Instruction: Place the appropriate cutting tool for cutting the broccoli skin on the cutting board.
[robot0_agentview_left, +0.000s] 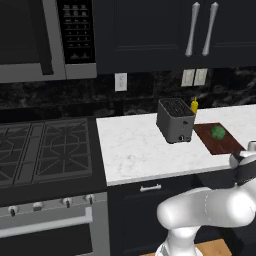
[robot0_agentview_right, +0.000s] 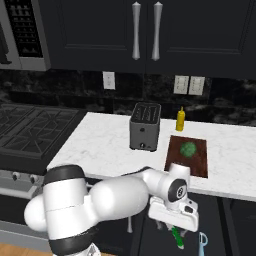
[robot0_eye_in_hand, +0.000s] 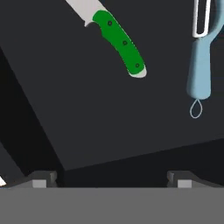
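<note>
Green-handled, the cutting tool (robot0_eye_in_hand: 119, 41) is seen at twelve o'clock ahead of the wide-open, empty gripper (robot0_eye_in_hand: 112, 177), its long axis running eleven to five, beside a pale blue peeler (robot0_eye_in_hand: 199, 65).

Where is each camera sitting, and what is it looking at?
Left base view: behind the arm's left, facing the counter with the toaster and cutting board; white arm at lower right.
Right base view: behind its right, same counter; arm at lower left, open gripper low.
Hand view: on the hand, facing a green-handled knife and a blue peeler; finger tips at bottom.
Shared: both base views show the broccoli on the board.
</note>
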